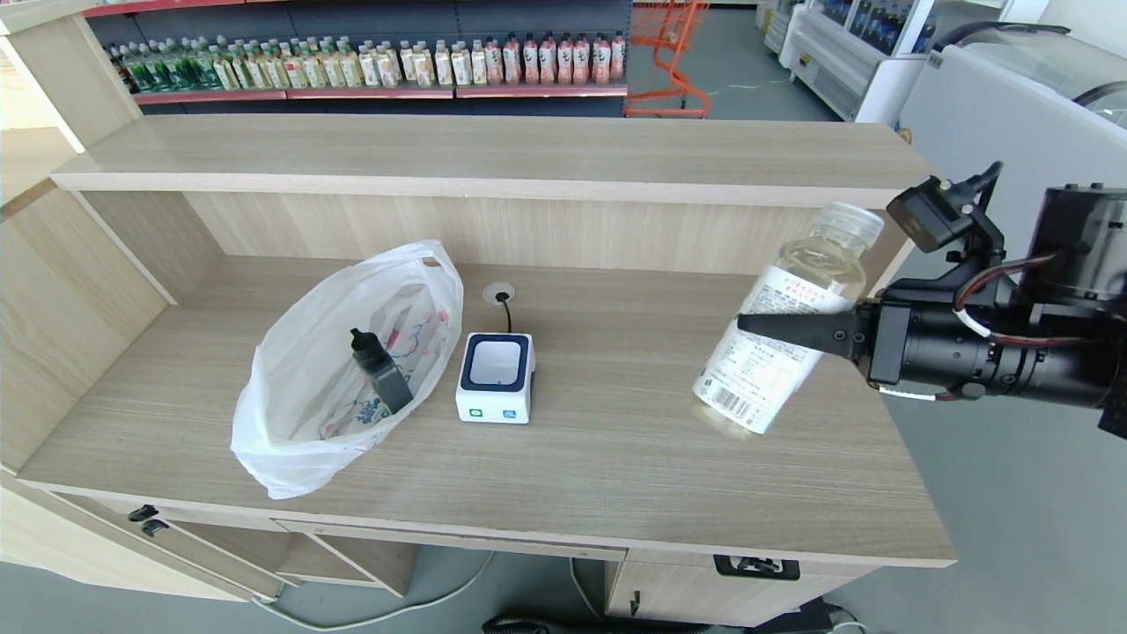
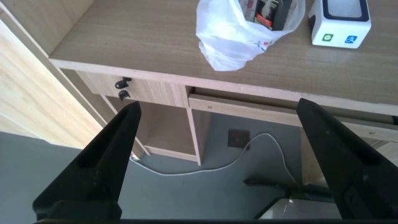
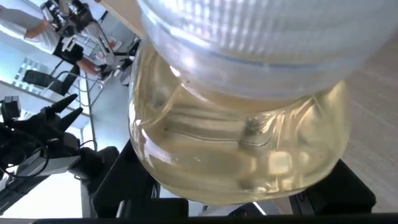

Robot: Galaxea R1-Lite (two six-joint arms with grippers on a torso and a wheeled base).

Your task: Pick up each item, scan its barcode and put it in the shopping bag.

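Observation:
My right gripper [image 1: 748, 324] is shut on a clear bottle [image 1: 784, 317] with a white label and white cap, held tilted above the right end of the counter, cap pointing up and back. Its yellowish upper part [image 3: 242, 143] sits right against the right wrist camera. The white barcode scanner [image 1: 496, 377] stands mid-counter, well left of the bottle. A white plastic shopping bag [image 1: 299, 396] lies open left of the scanner, with a dark bottle [image 1: 379, 370] inside. My left gripper [image 2: 217, 162] hangs open higher than the counter top and in front of the counter edge, with the bag [image 2: 233, 43] and scanner [image 2: 341, 23] beyond it.
The wooden counter [image 1: 616, 440] has a raised back ledge and a left side wall. A cable runs from the scanner to a grommet hole [image 1: 499, 293]. Drawers with black handles [image 2: 123, 88] sit under the counter front. Store shelves with drinks stand behind.

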